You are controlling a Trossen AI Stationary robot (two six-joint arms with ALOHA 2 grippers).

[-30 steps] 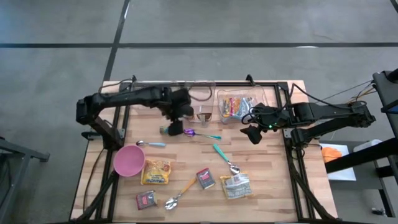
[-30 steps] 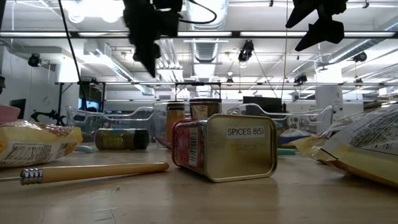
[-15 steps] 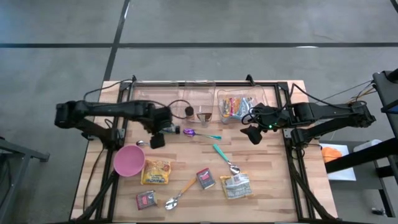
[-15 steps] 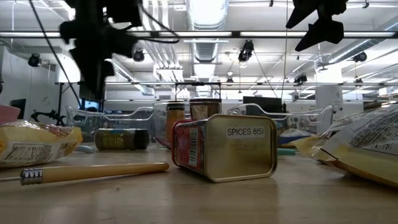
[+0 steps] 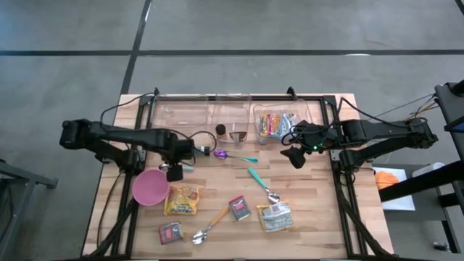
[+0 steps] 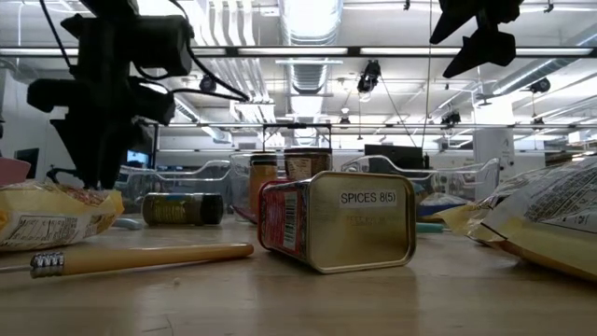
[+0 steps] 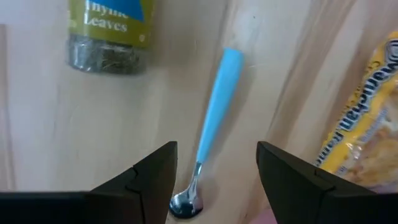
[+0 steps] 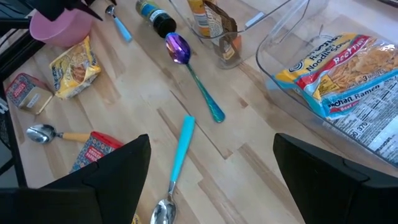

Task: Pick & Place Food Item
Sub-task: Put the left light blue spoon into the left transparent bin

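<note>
so the left gripper (image 5: 174, 172) is pointing down over the blue-handled spoon (image 7: 211, 134), jaws open on either side of it and holding nothing. the thyme jar (image 7: 109, 34) lies just beside the spoon, the yellow noodle packet (image 5: 182, 199) sits next to the pink bowl (image 5: 150, 187) on the surface (image 5: 312, 225). right gripper (image 5: 293, 156) hangs near the clear bin (image 5: 316, 112), jaws wide, empty

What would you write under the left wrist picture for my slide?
Open left gripper hovering over a blue-handled spoon, between a thyme jar and a yellow packet.
</note>
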